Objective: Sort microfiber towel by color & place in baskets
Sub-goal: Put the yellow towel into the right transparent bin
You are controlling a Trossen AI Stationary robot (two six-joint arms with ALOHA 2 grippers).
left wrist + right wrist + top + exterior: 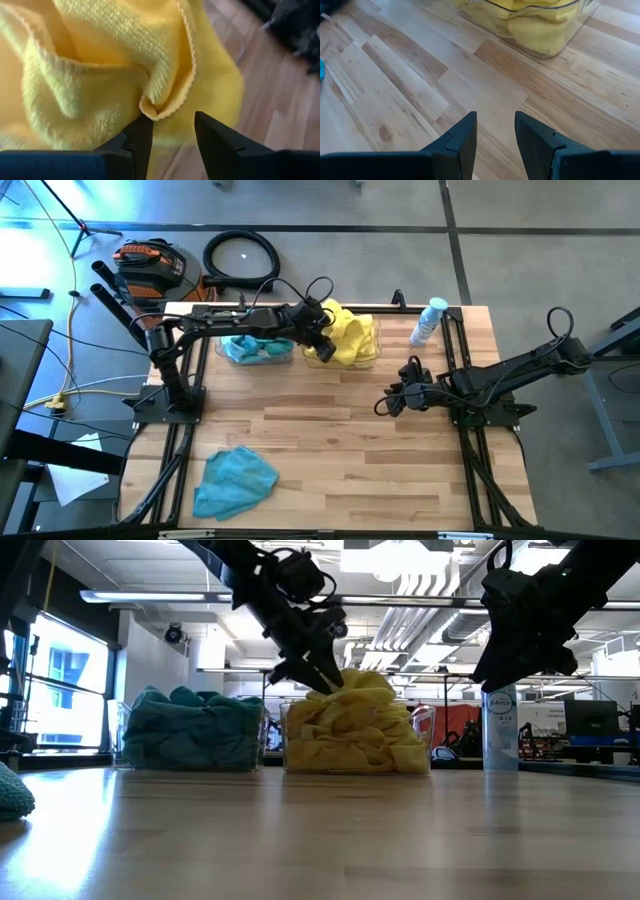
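Above yellow towels [352, 730], left end effector [322, 682] open

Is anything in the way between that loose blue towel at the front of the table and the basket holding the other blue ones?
Nothing visible: only bare table lies between the blue towel and the basket of blue towels. The left arm reaches over that basket to the yellow one.

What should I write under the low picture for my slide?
Left gripper open above yellow microfiber towels heaped in a clear plastic bin.
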